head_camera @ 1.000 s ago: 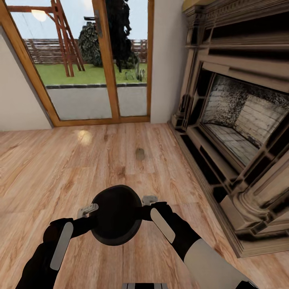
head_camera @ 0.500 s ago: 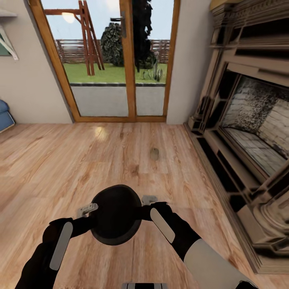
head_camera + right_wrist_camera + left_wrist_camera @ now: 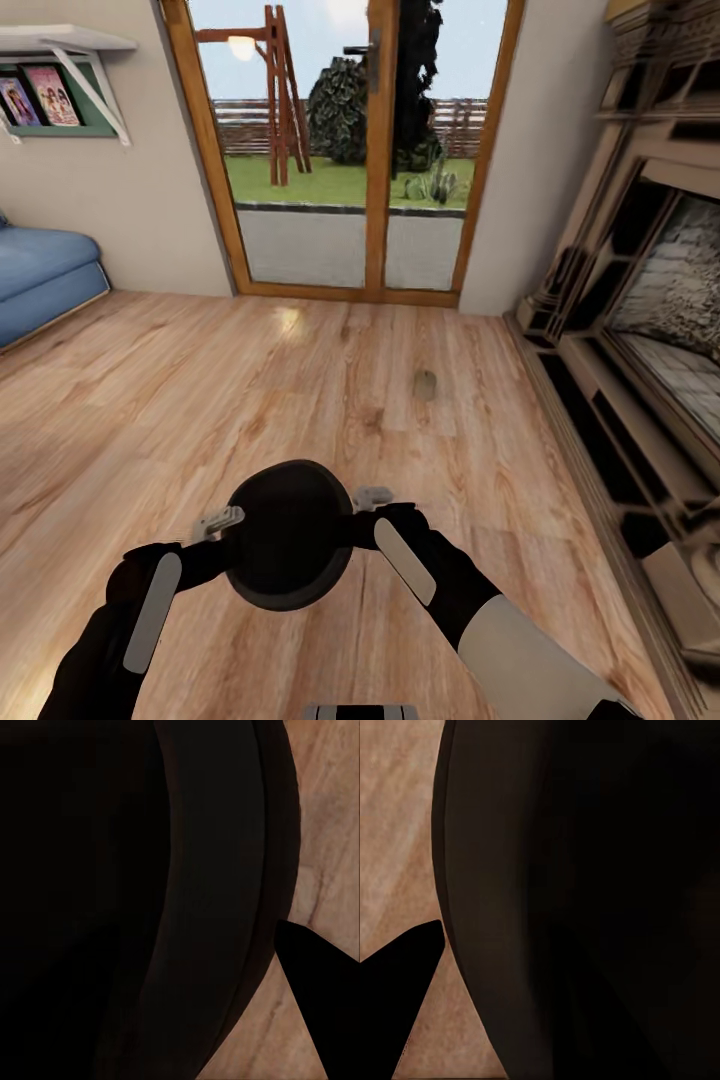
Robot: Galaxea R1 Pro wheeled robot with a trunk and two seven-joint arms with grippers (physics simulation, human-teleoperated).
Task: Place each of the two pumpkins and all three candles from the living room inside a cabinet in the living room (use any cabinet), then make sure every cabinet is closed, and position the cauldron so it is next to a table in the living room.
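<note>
Head view has swung leftward since half a second ago: the whole picture has shifted, so the camera has turned, not the room. A blue sofa and a wall shelf with picture books now fill the far left, the glass patio door has slid toward the centre-right, and less of the stone fireplace remains at the right edge. The arms and their load sit in the same spot of the picture as before.

From left to right, the left gripper presses against one side of the cauldron, and the right gripper presses against the opposite side. The cauldron hangs between them above the wooden floor, directly in front of the robot. It is a round, matt black pot with a wide dark mouth and a thick rolled rim. How the jaws stand I cannot tell; each wrist view is mostly taken up by the black wall of the pot.

Farther ahead, a small beige-tan candle lies alone on the floor, well apart from the cauldron and nearer the fireplace.
</note>
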